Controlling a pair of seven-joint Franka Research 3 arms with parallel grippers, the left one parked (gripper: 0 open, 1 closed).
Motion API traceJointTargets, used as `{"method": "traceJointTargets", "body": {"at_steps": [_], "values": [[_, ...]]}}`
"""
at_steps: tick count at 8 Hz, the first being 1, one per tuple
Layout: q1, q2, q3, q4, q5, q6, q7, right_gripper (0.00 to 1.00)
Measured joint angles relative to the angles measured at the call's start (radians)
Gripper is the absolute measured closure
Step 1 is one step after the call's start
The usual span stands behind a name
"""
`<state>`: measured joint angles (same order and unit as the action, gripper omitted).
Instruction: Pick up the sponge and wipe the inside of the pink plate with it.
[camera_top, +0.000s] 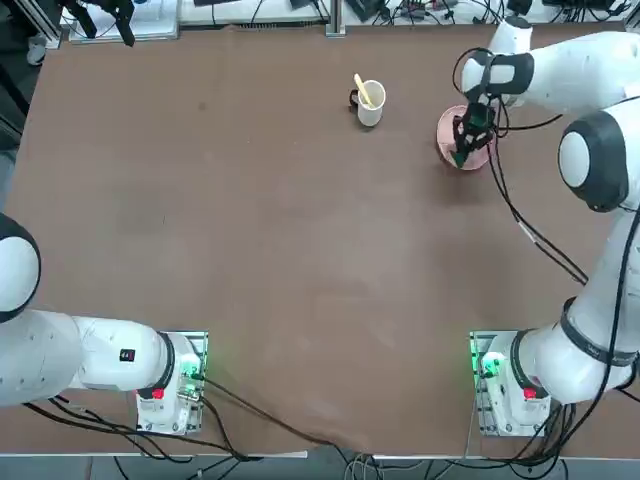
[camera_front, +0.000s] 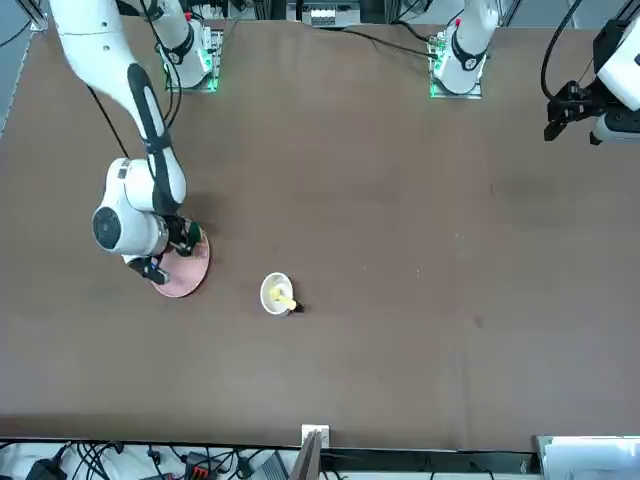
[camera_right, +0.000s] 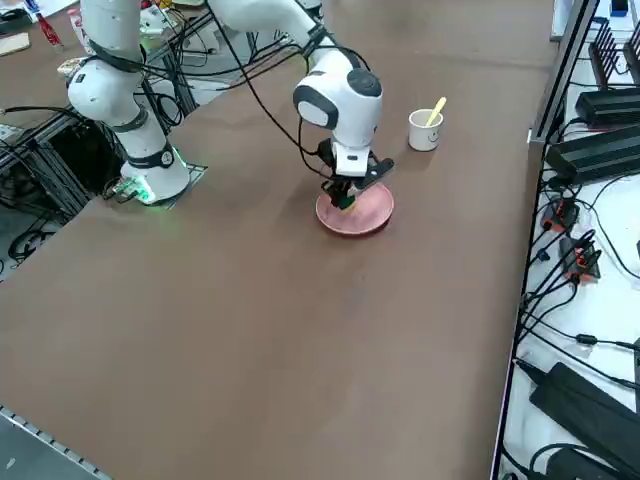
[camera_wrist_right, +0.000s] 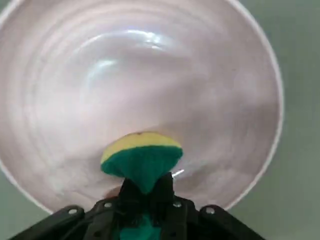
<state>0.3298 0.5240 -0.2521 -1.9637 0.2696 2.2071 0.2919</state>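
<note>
- Overhead, the round, shallow pale pink plate lies on the brown bench toward two o'clock, near the far right corner.
- Roughly at nine o'clock from the plate, a little apart, stands a white mug with a yellow utensil leaning out of it toward its eleven o'clock.
- Above the plate, the right arm's black two-finger end effector points downward, clenched on the small rectangular sponge with its dark green scouring face and yellow foam layer.
- In the wrist view the sponge is pinched hard at its near end, so it fans out wider at the free end.
- Its long axis runs straight out from the fingers, free end pointing at the plate's inner surface.
- The yellow layer sits on the far side of the green, facing the middle of the plate.
- The sponge tip is over the plate's inside, close to the rim nearest the end effector; whether it actually touches the surface cannot be told.
- From the right side view the end effector hangs over the plate's edge nearest the arm's base.
</note>
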Motion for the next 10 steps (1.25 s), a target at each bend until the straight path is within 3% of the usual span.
{"method": "traceJointTargets", "body": {"at_steps": [4, 7, 10], "values": [[-0.005, 0.003, -0.079, -0.012, 0.0, 0.006, -0.134, 0.9], [-0.004, 0.024, -0.086, 0.023, -0.007, 0.025, -0.142, 0.9], [-0.002, 0.093, -0.089, 0.138, -0.007, 0.044, -0.142, 0.9]]}}
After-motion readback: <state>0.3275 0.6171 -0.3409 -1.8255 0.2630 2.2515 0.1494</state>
